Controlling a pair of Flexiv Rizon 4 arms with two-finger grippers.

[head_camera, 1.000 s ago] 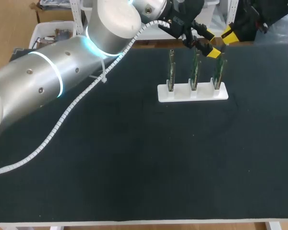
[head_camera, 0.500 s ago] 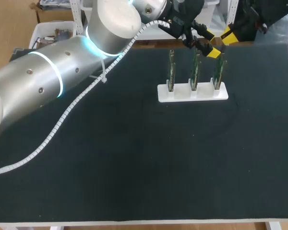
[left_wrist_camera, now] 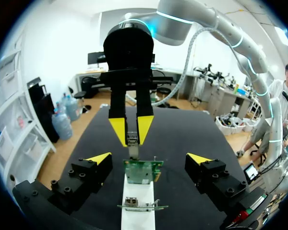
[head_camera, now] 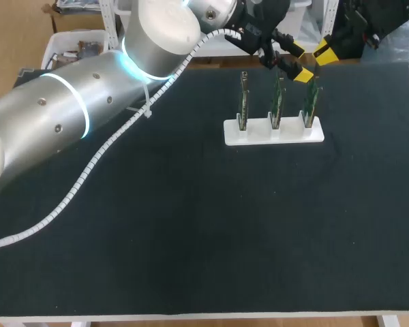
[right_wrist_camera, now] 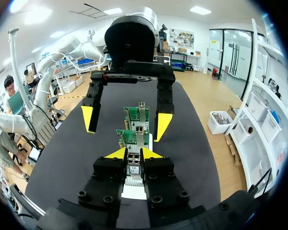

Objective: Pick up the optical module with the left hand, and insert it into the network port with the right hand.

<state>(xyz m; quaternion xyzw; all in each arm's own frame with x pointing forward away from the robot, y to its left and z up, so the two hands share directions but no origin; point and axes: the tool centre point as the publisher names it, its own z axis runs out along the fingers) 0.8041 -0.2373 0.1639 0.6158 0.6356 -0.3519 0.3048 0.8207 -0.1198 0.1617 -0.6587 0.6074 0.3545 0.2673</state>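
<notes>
At the right gripper: both yellow tips clamped from 2 sides on the optical module, held upright with its low end pointing down. Hanging directly over the top edge of a green circuit board; touching it or just clear of it, cannot tell. At the left gripper: fingers spread wide and gripping nothing, facing the right gripper head-on, with 1 yellow tip on each side of the row of boards and apart from them. Near the far edge of the dark table: 3 green boards in all, standing upright side by side in the slots of a white rack. On the board nearest the left wrist, at its upper edge: a small metal network port. Stretched across the table's left half toward the rack: the silver left arm, with a white ribbed cable along it.
</notes>
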